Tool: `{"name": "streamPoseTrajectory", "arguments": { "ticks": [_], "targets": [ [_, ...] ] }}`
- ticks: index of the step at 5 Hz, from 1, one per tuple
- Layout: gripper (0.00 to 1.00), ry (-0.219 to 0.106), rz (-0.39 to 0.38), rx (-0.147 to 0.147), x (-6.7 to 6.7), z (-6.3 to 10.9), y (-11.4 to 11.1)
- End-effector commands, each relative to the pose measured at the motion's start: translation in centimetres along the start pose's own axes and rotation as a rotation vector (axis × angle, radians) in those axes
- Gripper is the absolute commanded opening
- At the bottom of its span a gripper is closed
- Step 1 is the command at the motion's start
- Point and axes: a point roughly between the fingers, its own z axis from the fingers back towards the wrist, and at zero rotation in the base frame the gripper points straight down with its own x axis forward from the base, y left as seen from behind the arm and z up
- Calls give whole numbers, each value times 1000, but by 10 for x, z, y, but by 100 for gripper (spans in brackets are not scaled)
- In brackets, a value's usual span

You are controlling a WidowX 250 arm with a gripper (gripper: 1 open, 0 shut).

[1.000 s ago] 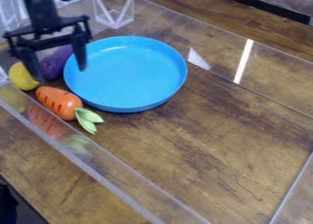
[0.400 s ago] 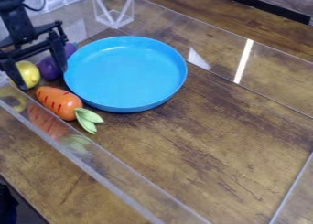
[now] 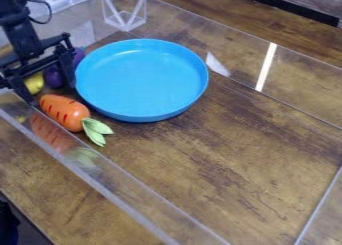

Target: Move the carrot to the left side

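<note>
Only one view atm, the camera looking down across the table. My gripper (image 3: 36, 71) is hanging at the far left w/ jaws spread wide, not holding anything. It's sitting over the yellow toy (image 3: 30, 85) and the purple eggplant (image 3: 56, 75), not over the carrot (image 3: 67, 113), so imo I'm not lined up right. Carrot's lying on the wood table (image 3: 227, 159) just below those two, close by the front-left rim of the blue plate (image 3: 142, 79), green leaves pointing toward the camera. Progress-wise: nothing's done yet afaict. Carrot's untouched, so I'm still needing to get over it, grab it, and carry it left.
</note>
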Motion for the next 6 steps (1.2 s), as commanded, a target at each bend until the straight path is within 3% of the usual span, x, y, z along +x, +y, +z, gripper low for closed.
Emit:
{"name": "streamPoseTrajectory", "arguments": {
  "ticks": [1,6],
  "targets": [
    [100,-32,26,-13,6,3,4],
    [100,-48,41,-13,17,-1,-2]
  ]
}}
